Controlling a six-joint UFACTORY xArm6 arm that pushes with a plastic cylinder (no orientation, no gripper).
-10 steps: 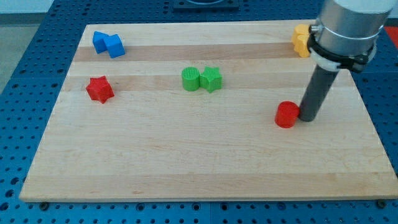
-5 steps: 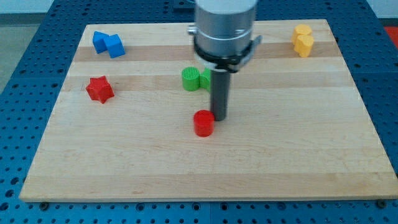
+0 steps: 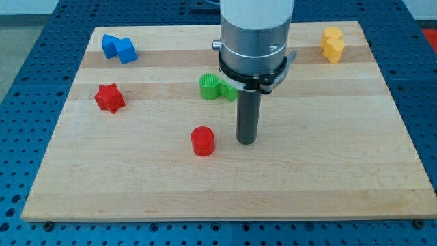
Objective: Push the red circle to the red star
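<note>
Red circle sliding left across the wooden bench (image 3: 328, 164), partway to the star.

My tip (image 3: 246, 141), having no fingers, is now sitting apart, right of the red plastic circle (image 3: 202, 141), which has travelled leftward; the red plastic star (image 3: 109, 98) is waiting far-left.

board (image 3: 328, 171) pale wood, smooth grain; red circle (image 3: 202, 141) matt plastic; rod collar (image 3: 255, 41) brushed metal.
</note>
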